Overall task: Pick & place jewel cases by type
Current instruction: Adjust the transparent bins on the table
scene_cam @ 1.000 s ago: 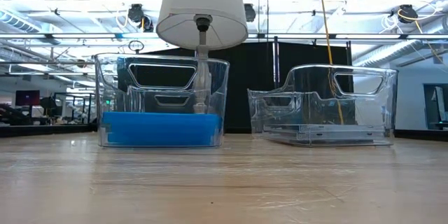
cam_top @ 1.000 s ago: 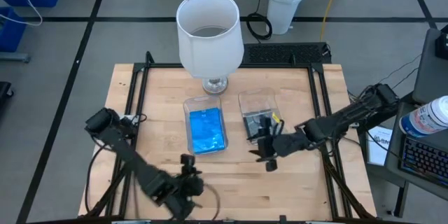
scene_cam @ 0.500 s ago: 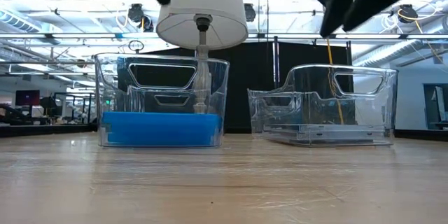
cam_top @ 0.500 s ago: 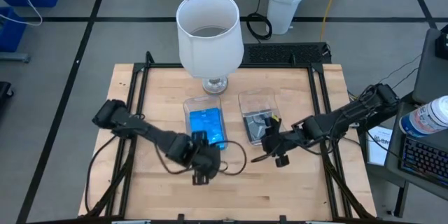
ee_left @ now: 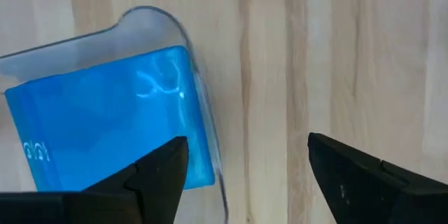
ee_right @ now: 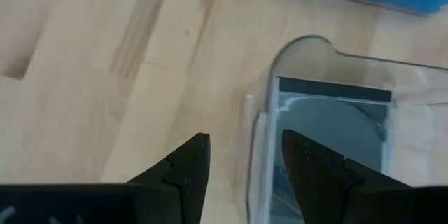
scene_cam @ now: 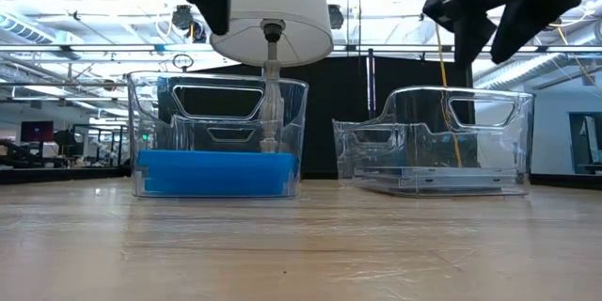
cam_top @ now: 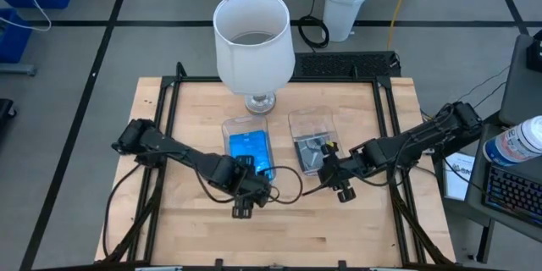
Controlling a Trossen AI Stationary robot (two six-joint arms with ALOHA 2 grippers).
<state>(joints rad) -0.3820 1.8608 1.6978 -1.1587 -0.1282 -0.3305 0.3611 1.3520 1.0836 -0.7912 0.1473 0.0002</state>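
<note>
Overhead, both arms hover mid-counter (cam_top: 356,229): the left gripper (cam_top: 243,201) gapes empty by the blue jewel cases (cam_top: 250,157), the right gripper (cam_top: 326,169) slightly parted, empty, beside the grey cases (cam_top: 310,151).

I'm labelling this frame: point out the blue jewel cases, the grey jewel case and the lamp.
blue jewel cases (cam_top: 251,157): high view, top face.
grey jewel case (cam_top: 311,150): high view, top face.
lamp (cam_top: 253,38): high view, shade's inside.
</note>
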